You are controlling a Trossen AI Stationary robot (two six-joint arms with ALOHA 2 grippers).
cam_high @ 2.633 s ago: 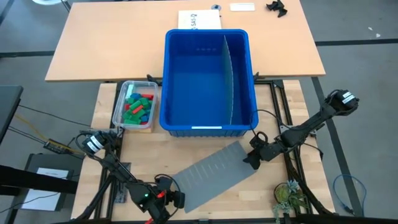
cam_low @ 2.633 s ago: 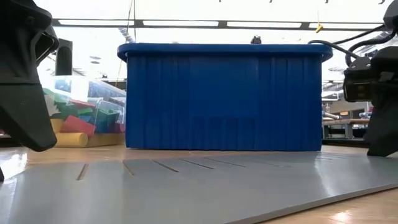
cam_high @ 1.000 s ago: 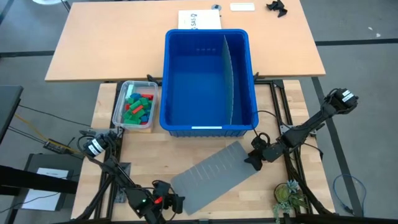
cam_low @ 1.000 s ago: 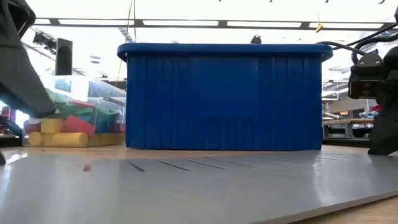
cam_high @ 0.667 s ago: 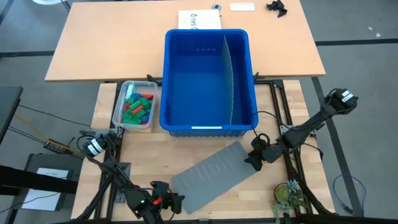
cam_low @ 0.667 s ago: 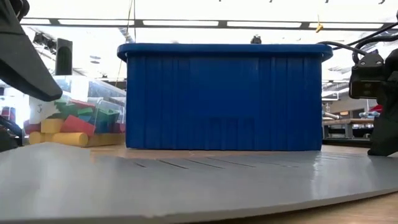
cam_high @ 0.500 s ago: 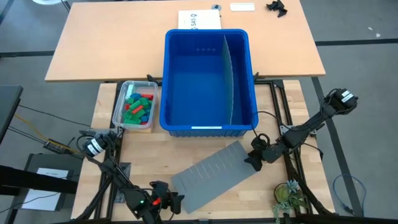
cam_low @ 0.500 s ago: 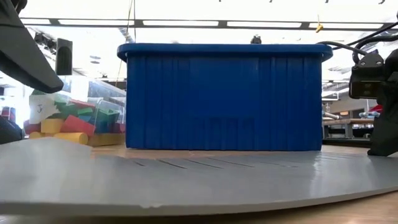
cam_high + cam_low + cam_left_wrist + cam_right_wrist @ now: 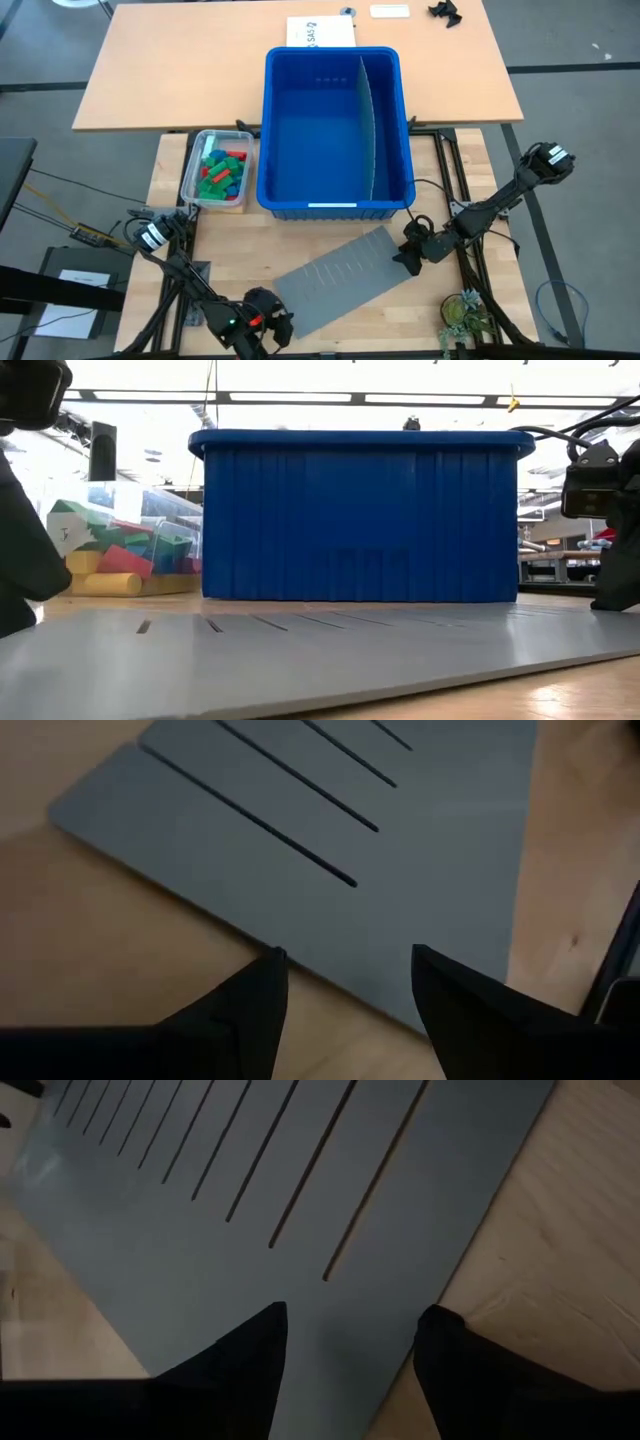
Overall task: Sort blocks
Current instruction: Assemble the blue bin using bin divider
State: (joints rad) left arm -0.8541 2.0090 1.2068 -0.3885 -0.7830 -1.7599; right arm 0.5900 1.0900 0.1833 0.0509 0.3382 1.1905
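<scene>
At the near edge of the worktop (image 9: pixel 470 170), the left claw (image 9: pixel 262 325) hangs with its two fingers parted over a corner of the grey slotted panel (image 9: pixel 345 280), gripping nothing; its wrist view shows the panel's edge running between the fingers (image 9: pixel 240 1010). Over the last seconds this claw has risen a little and turned, almost in place, and in the low view that end of the panel has lifted and settled flat again. At the panel's far corner, the right claw (image 9: pixel 408 252) has kept its place, fingers likewise spread, with the panel under them and no grip visible.

This looks like the panel being fussed with, not sorting: the blocks (image 9: pixel 221 172) all lie untouched in the small clear tub (image 9: pixel 190 172), just left of the large blue bin (image 9: pixel 335 205), whose two compartments, split by a divider (image 9: pixel 368 125), hold nothing.

The worktop is pale wood. A second wooden table (image 9: pixel 150 70) beyond carries a white sheet (image 9: pixel 320 31). A small plant (image 9: pixel 462 315) sits near the right arm's base. Bright ceiling lights show behind the bin in the low view.
</scene>
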